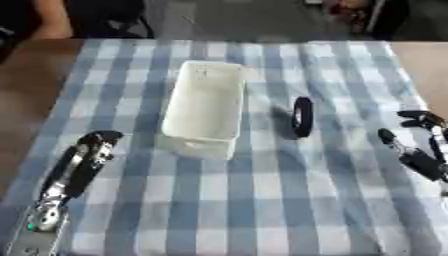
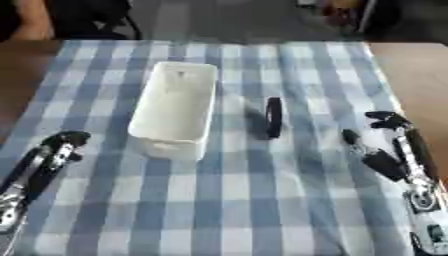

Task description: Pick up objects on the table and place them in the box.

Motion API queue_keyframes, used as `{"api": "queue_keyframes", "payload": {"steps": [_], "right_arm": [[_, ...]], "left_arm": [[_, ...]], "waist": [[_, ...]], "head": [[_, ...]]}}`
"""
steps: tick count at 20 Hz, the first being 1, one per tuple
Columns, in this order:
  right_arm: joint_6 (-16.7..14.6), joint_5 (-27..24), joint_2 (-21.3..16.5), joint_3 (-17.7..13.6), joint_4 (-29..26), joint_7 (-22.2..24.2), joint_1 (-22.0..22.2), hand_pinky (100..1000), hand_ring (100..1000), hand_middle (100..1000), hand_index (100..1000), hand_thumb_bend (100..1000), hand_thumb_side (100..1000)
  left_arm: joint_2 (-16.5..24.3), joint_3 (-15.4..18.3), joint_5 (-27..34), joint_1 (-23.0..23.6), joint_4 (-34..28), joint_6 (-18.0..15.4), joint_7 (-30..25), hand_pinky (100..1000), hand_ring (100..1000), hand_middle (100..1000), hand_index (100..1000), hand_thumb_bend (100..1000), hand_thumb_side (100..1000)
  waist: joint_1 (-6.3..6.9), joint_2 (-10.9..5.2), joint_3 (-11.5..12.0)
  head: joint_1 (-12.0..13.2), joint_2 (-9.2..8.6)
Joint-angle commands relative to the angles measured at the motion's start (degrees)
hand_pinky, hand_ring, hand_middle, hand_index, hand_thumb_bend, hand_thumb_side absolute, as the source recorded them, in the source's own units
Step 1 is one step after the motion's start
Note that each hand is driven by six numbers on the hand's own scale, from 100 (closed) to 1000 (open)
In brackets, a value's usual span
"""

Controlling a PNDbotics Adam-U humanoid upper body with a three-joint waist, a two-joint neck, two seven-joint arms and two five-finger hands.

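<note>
We judge the black ring-shaped object (image 1: 302, 116), standing on its edge at the frame centre right of the white rectangular plastic box (image 1: 205, 103), may roll or tip if touched sideways. Our right hand (image 2: 385, 142) at the right edge is released, holding nothing; our left hand (image 1: 86, 155), lower left, rests released on the blue-checked cloth surface (image 1: 262, 200).

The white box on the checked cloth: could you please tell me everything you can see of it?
The white box is a long, narrow, open-topped container that looks like matte plastic, with rounded corners and walls tapering slightly downward. It looks empty. It stands upright on the blue-and-white checked cloth, its long side running away from the robot, slightly askew. Nothing else touches it: the black ring stands apart on its right, and both hands are clear of it.
</note>
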Motion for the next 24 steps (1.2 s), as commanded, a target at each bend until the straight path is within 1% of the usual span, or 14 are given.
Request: {"api": "queue_keyframes", "payload": {"steps": [1, 9, 10, 11, 12, 15, 16, 17, 24], "right_arm": [[-0.01, 0.11, -1.03, -0.04, -0.82, 0.09, -0.78, 923, 744, 773, 810, 614, 717], [-0.04, 0.04, -1.27, 0.43, -0.50, 0.31, -1.53, 924, 742, 772, 809, 614, 717], [-0.09, 0.04, -1.29, 0.74, -0.26, 0.44, -1.98, 923, 740, 771, 808, 613, 716], [-0.14, 0.04, -1.29, 1.08, 0.08, 0.57, -2.48, 924, 739, 770, 808, 632, 706], [-0.21, 0.08, -1.27, 1.50, 0.53, 0.72, -3.12, 923, 738, 769, 806, 611, 713], [-0.14, 0.56, -1.21, 2.49, 2.29, 0.97, -4.89, 922, 736, 767, 802, 610, 709], [-0.22, 0.75, -1.01, 2.92, 2.85, 1.04, -5.66, 922, 735, 767, 800, 624, 703], [-0.39, 0.75, -0.87, 3.26, 3.43, 1.13, -6.29, 922, 735, 767, 800, 609, 706], [-1.56, 1.35, 0.04, 5.50, 7.33, 2.23, -10.53, 926, 736, 769, 796, 609, 702]], "left_arm": [[0.75, 0.32, -0.24, -0.57, -0.98, -0.19, -0.05, 680, 791, 802, 806, 1000, 1000], [0.84, 0.30, -0.28, -0.47, -0.93, -0.20, -0.06, 680, 791, 802, 806, 1000, 1000], [0.84, 0.25, -0.29, -0.46, -0.90, -0.20, -0.11, 680, 791, 802, 806, 1000, 1000], [0.83, 0.19, -0.29, -0.46, -0.88, -0.21, -0.16, 680, 791, 802, 806, 1000, 1000], [0.81, 0.12, -0.29, -0.47, -0.85, -0.24, -0.23, 680, 792, 802, 806, 1000, 1000], [0.79, 0.08, -0.29, -0.47, -0.81, -0.27, -0.31, 680, 792, 802, 806, 1000, 1000], [0.79, 0.05, -0.28, -0.48, -0.80, -0.28, -0.31, 680, 792, 802, 806, 1000, 1000], [0.79, 0.03, -0.26, -0.48, -0.79, -0.29, -0.33, 680, 792, 802, 806, 1000, 1000], [0.73, -0.15, -0.23, -0.49, -0.73, -0.35, -0.48, 680, 792, 802, 805, 1000, 1000]], "waist": [[-0.07, -0.65, 0.05], [-0.17, -0.73, 0.02], [-0.21, -0.76, 0.04], [-0.23, -0.79, 0.06], [-0.24, -0.81, 0.11], [-0.22, -0.84, 0.27], [-0.21, -0.85, 0.35], [-0.21, -0.85, 0.39], [-0.22, -0.89, 0.75]], "head": [[-0.15, 0.06], [-0.21, 0.06], [-0.32, 0.06], [-0.41, 0.06], [-0.46, 0.06], [-0.59, 0.06], [-0.67, 0.06], [-0.71, 0.06], [-1.04, 0.06]]}}
